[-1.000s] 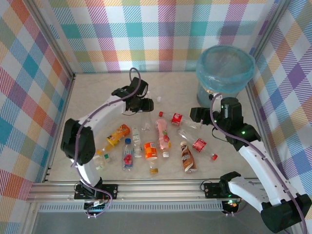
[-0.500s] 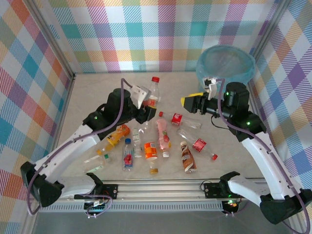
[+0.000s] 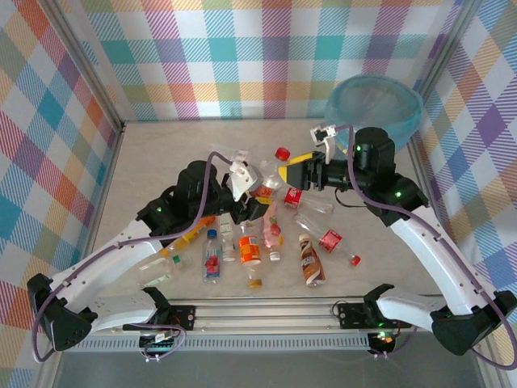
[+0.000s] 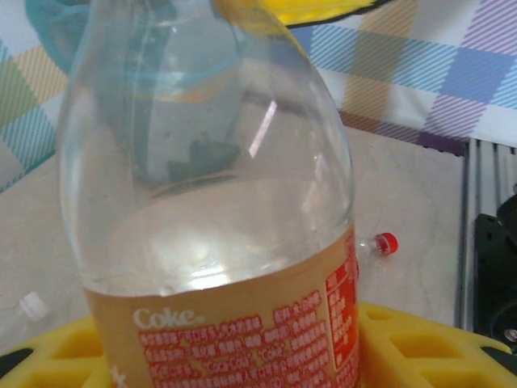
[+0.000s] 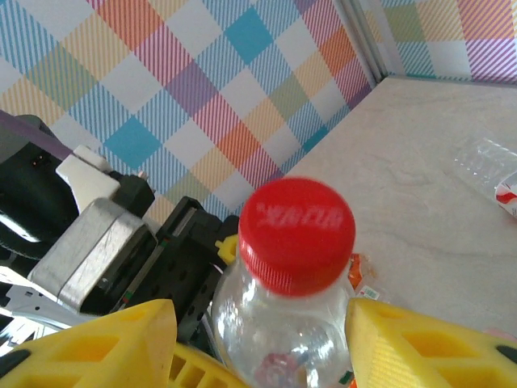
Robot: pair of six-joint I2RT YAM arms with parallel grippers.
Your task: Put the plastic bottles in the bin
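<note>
Presently the left gripper (image 4: 234,360) is clamped on a clear plastic bottle with a red screw cap and an orange-tan Coke label (image 4: 210,162). Its yellow fingers (image 4: 420,347) press against the label band low on the body. That bottle is outside the round grey-blue bin with a translucent light-blue liner (image 3: 371,79). In the top view it is to the bin's left and nearer the arm bases, with its cap end turned toward the bin. The right gripper (image 5: 262,323) sits at that cap end, between the bottle and the bin. Its jaws stand apart, one yellow finger on either side of the neck just below the cap, with a plain gap on one side, so it has no hold. Farther from the bin, toward the arm bases, the other plastic bottles (image 3: 250,249) lie scattered on the pale marbled tabletop (image 3: 145,162). They are orange, pink, brown and clear, and all are outside the bin.
</note>
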